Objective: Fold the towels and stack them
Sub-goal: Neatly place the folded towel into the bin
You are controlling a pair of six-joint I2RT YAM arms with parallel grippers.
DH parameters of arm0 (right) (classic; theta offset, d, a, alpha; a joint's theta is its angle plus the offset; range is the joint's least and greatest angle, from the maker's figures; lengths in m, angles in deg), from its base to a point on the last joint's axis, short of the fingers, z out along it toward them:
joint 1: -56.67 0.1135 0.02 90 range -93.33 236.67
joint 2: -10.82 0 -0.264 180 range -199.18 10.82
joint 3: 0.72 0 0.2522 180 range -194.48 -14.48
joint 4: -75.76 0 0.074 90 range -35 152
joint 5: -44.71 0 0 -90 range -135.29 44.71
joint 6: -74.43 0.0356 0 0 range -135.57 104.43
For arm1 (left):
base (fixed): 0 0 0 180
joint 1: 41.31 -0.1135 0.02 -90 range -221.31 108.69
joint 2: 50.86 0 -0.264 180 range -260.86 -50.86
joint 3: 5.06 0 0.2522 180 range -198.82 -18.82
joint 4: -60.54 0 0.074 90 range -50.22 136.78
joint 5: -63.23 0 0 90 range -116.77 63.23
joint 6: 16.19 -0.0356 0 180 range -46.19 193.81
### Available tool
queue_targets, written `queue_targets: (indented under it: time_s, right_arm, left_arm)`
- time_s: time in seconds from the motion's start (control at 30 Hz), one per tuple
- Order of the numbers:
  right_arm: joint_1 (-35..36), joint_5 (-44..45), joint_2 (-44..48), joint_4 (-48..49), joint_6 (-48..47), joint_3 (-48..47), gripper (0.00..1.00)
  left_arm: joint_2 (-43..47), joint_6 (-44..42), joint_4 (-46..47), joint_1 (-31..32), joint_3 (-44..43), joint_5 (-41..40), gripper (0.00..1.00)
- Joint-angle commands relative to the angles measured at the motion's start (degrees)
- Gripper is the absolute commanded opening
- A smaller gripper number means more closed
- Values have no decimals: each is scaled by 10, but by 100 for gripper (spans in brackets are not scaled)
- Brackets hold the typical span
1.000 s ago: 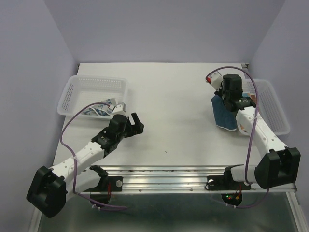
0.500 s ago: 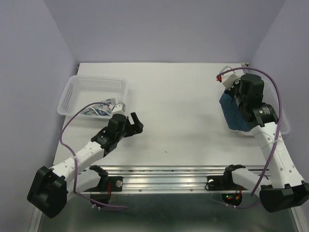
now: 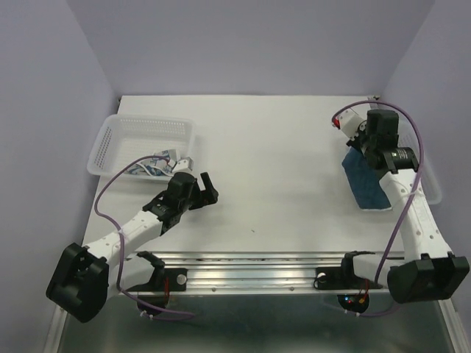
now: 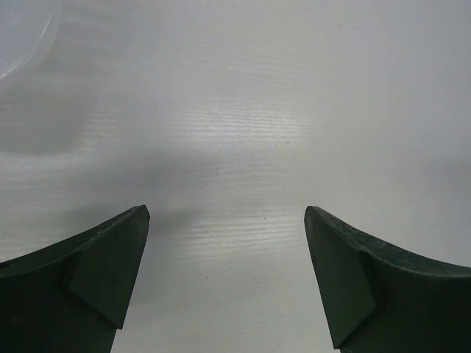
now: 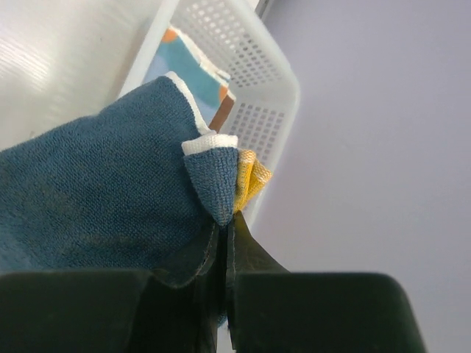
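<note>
My right gripper [image 3: 359, 145] is shut on a corner of a dark blue towel [image 3: 366, 181], which slopes down from it over the left rim of the right basket [image 3: 429, 184]. In the right wrist view the jaws [image 5: 229, 220] pinch the blue towel [image 5: 96, 198] together with a yellow-orange edge [image 5: 252, 176]. A teal and orange towel [image 5: 185, 68] lies inside that basket [image 5: 250, 44]. A white towel with blue pattern [image 3: 153, 165] lies in the front of the left basket [image 3: 140, 125]. My left gripper [image 3: 205, 187] [image 4: 227, 213] stands open over bare table, holding nothing.
White perforated baskets stand at the left and right edges of the white table [image 3: 265, 162]. A corner of the left basket [image 4: 20, 37] shows in the left wrist view. A metal rail [image 3: 257, 268] runs along the near edge by the arm bases.
My right arm has swung right and up with the blue towel, from hanging over the table to hanging above the right basket's rim. The left arm has barely moved.
</note>
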Motion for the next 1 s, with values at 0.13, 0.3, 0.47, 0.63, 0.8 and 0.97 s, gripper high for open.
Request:
queue_targets:
  time_s: [0.13, 0.3, 0.47, 0.63, 0.8, 0.97]
  right_arm:
    - [-118, -54, -102, 117, -71, 21, 1]
    - [-160, -99, -140, 192, -116, 34, 1]
    - [-169, -108, -188, 250, -133, 41, 1]
    - [-171, -113, -227, 295, -150, 34, 3]
    - [-176, -113, -266, 302, -170, 14, 4]
    - [-181, -97, -302, 313, -185, 1, 6]
  left_arm:
    - [-2, -15, 19, -21, -10, -1, 99]
    - [-4, -17, 22, -29, -5, -2, 99]
    - [-14, -18, 22, -37, -5, -4, 99]
    - [-21, -18, 22, -41, -3, -6, 99]
    - [-30, -18, 22, -44, -4, -7, 99]
    - [-40, -19, 22, -46, -7, -9, 99]
